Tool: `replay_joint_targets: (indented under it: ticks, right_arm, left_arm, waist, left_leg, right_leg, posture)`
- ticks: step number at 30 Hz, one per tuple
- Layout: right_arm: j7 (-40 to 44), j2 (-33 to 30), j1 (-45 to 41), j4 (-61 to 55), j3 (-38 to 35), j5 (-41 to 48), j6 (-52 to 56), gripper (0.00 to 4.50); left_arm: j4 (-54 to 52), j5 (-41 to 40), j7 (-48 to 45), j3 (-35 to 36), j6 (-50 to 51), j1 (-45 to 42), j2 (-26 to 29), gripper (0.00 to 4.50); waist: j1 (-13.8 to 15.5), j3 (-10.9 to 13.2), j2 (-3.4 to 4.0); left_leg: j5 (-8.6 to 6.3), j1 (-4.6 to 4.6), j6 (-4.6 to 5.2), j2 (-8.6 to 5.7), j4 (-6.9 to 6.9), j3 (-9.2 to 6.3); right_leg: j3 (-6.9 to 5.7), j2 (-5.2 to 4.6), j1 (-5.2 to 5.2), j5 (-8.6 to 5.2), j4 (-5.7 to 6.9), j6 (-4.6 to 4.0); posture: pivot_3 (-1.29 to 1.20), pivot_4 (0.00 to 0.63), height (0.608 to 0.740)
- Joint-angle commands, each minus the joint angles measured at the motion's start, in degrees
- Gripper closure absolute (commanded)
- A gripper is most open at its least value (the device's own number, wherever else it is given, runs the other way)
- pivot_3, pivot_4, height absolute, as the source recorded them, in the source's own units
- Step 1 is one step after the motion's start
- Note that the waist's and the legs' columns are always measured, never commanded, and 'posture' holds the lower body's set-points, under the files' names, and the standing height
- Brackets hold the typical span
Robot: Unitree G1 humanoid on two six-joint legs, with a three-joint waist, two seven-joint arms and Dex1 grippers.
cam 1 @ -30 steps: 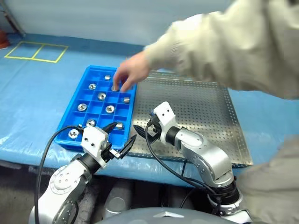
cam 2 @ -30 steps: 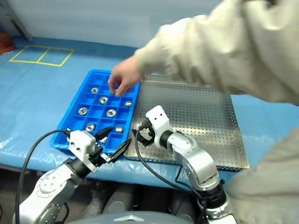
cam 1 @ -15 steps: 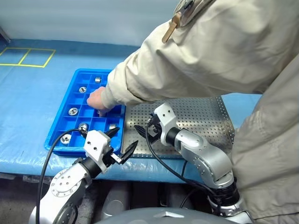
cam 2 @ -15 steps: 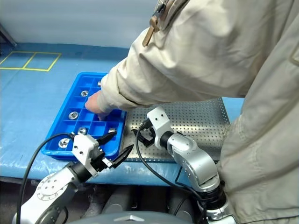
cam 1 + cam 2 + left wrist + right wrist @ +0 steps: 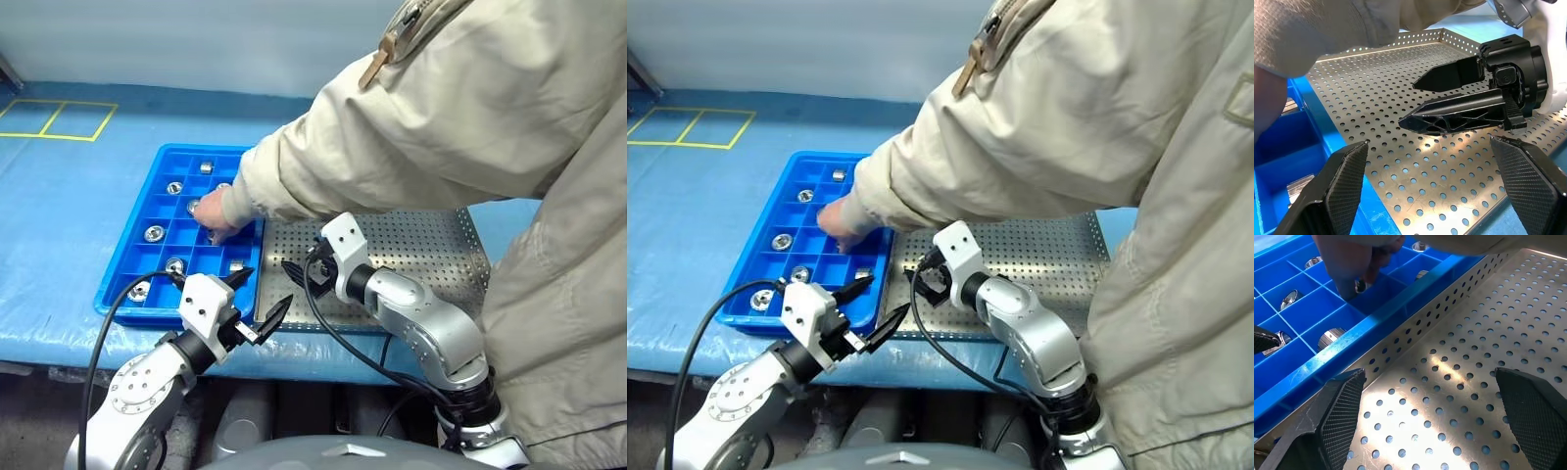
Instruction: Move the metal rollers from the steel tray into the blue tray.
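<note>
Both grippers idle and empty at the near edge; a person's hand works in the blue tray.

Nearest, the left gripper hangs at the near right corner of the blue tray, fingers spread wide, nothing between them. Just beyond, the right gripper sits low over the near left corner of the steel tray, fingers likewise apart and empty; the perforated floor in view there is bare. The two trays lie side by side, edges touching, on the blue-covered table. The metal rollers sit singly in the blue tray's compartments, several down its left column and far end. Farther back, a person's hand, beige sleeve, reaches into a mid-tray compartment, fingertips pinched; what it pinches cannot be told.
</note>
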Motion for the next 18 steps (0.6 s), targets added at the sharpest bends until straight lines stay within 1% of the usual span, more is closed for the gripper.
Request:
replay_joint_targets:
  ticks: [1, 18]
  right_arm:
    - [0.16, 0.12, -1.01, -1.07, -0.03, 0.43, -1.2, 0.02]
    - [0.32, -0.08, -1.69, -0.64, 0.4, 0.52, -1.56, 0.02]
  left_arm:
    - [-1.31, -0.52, -0.49, 0.02, -1.49, -0.02, 0.13, 0.13]
    - [-1.1, -0.58, -1.44, 0.23, -1.75, -0.2, 0.29, 0.13]
  waist:
    - [0.02, 0.0, 0.0]
    - [0.06, 0.0, 0.0]
  left_leg:
    - [0.0, 0.0, 0.0, 0.0, 0.0, 0.0]
    - [0.0, 0.0, 0.0, 0.0, 0.0, 0.0]
  right_leg:
    - [0.0, 0.0, 0.0, 0.0, 0.0, 0.0]
    - [0.0, 0.0, 0.0, 0.0, 0.0, 0.0]
  posture:
    - [0.24, 0.15, 0.74]
    - [0.25, 0.15, 0.74]
